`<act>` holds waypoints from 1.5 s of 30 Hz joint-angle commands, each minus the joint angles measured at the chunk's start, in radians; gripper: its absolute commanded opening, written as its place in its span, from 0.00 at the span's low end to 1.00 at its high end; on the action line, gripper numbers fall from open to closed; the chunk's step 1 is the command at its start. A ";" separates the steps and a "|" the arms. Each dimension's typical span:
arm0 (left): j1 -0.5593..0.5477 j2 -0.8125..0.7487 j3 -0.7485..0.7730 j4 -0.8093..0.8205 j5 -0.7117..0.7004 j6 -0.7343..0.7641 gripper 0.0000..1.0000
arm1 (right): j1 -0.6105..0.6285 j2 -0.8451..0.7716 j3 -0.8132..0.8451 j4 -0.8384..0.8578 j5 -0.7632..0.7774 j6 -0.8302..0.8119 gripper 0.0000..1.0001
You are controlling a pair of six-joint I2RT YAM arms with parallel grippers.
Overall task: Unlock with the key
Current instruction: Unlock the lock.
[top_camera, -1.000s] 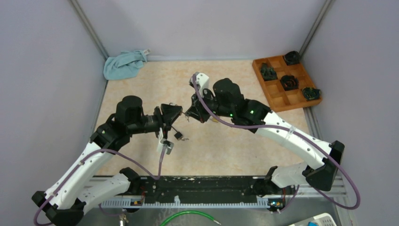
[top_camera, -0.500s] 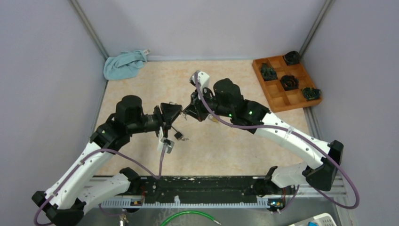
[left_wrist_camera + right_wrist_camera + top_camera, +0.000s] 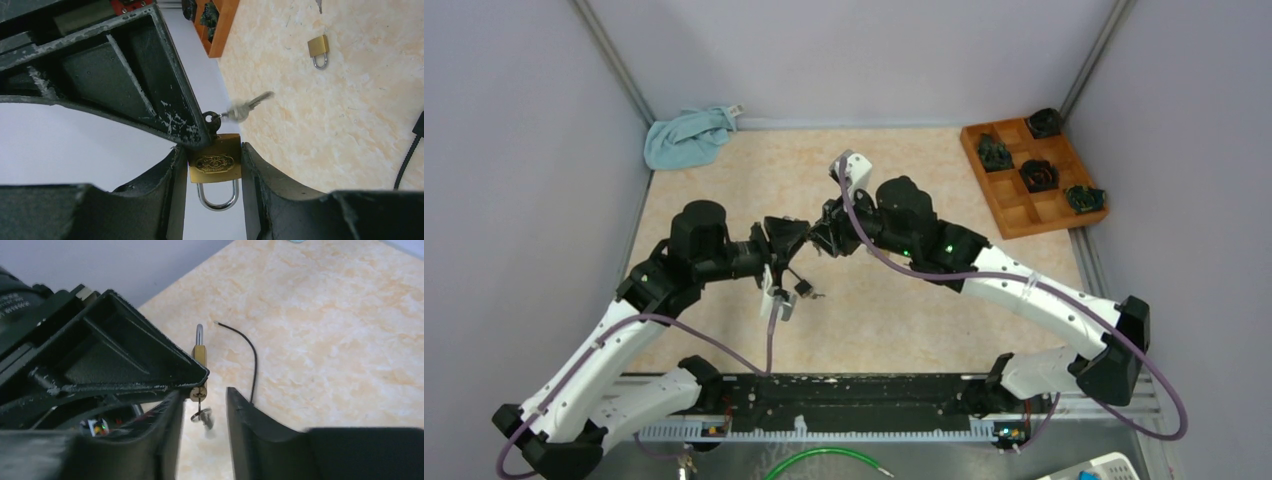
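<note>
Padlock [image 3: 215, 167] in left gripper [image 3: 213, 169]; oval emblem [image 3: 214, 163] unreadable; key [image 3: 212, 121] inserted.

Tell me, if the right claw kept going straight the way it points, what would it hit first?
Most likely the key sticking out of the padlock that the left gripper clamps. It sits just ahead, in line with the right gripper, whose fingers stand apart, though depth is unclear.

At centre frame the left gripper [image 3: 192, 376] pinches a brass padlock [image 3: 200, 356] edge-on, shackle upward, its blurred key [image 3: 201, 412] hanging between the parted fingers of the right gripper [image 3: 202, 401].
</note>
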 commanded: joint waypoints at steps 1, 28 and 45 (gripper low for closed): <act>-0.012 -0.007 0.029 0.053 0.026 -0.011 0.00 | 0.010 -0.078 -0.023 0.097 0.061 -0.001 0.48; -0.012 -0.024 0.021 0.100 0.050 -0.052 0.00 | 0.010 0.004 -0.079 0.294 0.005 0.064 0.19; -0.008 0.123 0.254 -0.278 0.181 -0.622 1.00 | -0.085 -0.250 -0.367 0.434 -0.255 -0.078 0.00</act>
